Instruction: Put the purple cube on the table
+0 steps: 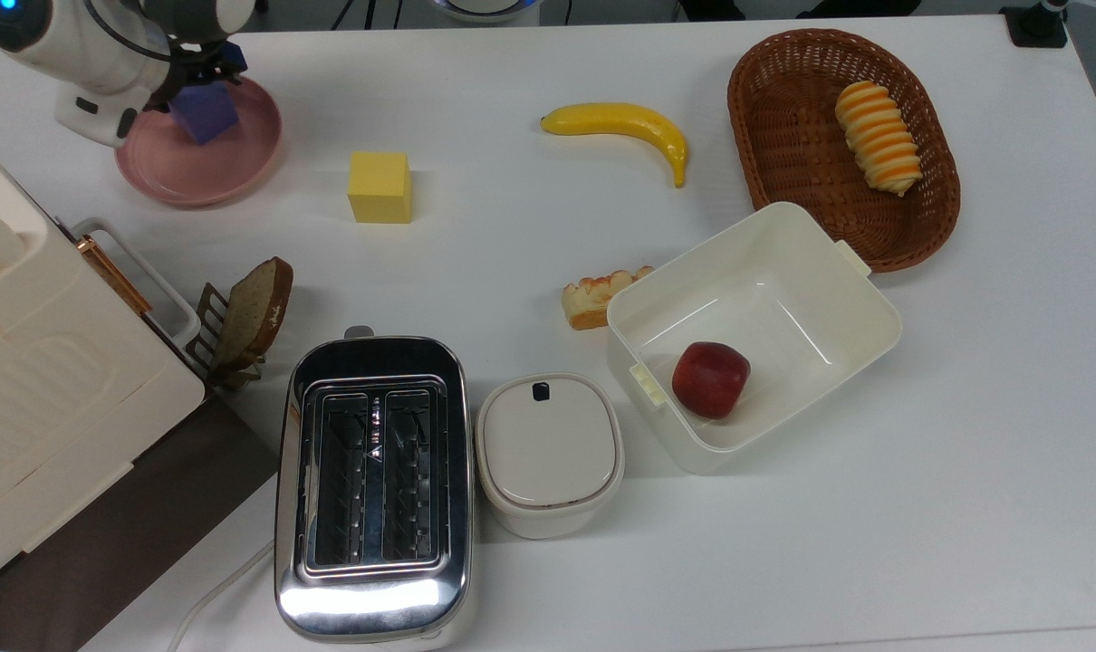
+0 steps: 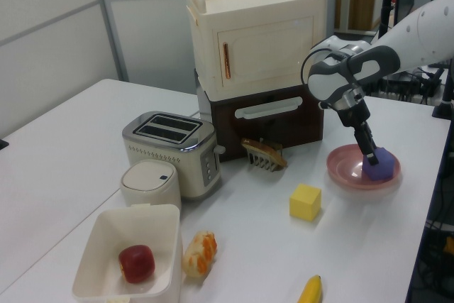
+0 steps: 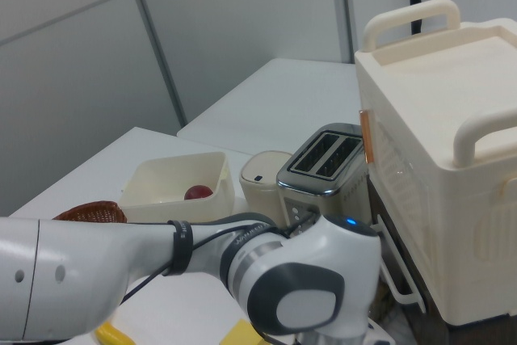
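Observation:
The purple cube (image 1: pixel 206 110) is a small blue-violet block at the far side of the round pink plate (image 1: pixel 195 167), at the top view's upper left. My gripper (image 1: pixel 208 89) comes down on it from the white wrist and is open, with a dark finger on either side. In the left view the purple cube (image 2: pixel 380 168) is at the plate (image 2: pixel 345 169), with the open gripper at it; whether the cube touches the plate I cannot tell. Around the plate lies the white table (image 1: pixel 512 226).
A yellow cube (image 1: pixel 380 186) sits to the right of the plate, with a banana (image 1: pixel 620 122) and a wicker basket (image 1: pixel 928 208) farther right. Nearer are a white bin (image 1: pixel 874 308) with an apple, a toaster (image 1: pixel 373 484), a lidded pot (image 1: pixel 548 453), a toast rack (image 1: pixel 245 317) and a cream cabinet (image 1: pixel 32 380).

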You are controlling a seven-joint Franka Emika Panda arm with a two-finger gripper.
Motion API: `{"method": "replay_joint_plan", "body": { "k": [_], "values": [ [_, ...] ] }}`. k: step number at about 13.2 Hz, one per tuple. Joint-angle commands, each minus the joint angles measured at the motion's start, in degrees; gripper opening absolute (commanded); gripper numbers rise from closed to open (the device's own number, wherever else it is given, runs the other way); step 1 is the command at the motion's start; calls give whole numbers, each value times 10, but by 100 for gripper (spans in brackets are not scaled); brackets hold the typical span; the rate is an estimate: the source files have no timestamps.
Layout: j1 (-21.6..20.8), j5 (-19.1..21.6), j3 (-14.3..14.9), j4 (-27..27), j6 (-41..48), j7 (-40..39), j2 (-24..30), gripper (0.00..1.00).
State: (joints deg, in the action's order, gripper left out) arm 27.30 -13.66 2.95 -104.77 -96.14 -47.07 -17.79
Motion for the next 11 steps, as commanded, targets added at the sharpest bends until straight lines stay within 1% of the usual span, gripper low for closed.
{"method": "replay_joint_plan", "body": {
  "k": [1,2,4,5,6,8,9,10,11],
  "values": [
    [-34,-42,3,-15,-15,-7,2,100],
    [-40,-47,3,-15,-18,-8,0,100],
    [-40,-52,3,-15,-19,-19,-3,86],
    [-40,-55,3,-16,-18,-27,-3,72],
    [-40,-56,3,-16,-18,-27,-3,62],
    [-37,-56,4,-14,-17,-39,-2,31],
    [-36,-55,4,-13,-13,-46,0,21],
    [-35,-54,7,-11,-10,-57,6,7],
    [-30,-51,8,-11,-5,-64,14,0]
  ]
}}
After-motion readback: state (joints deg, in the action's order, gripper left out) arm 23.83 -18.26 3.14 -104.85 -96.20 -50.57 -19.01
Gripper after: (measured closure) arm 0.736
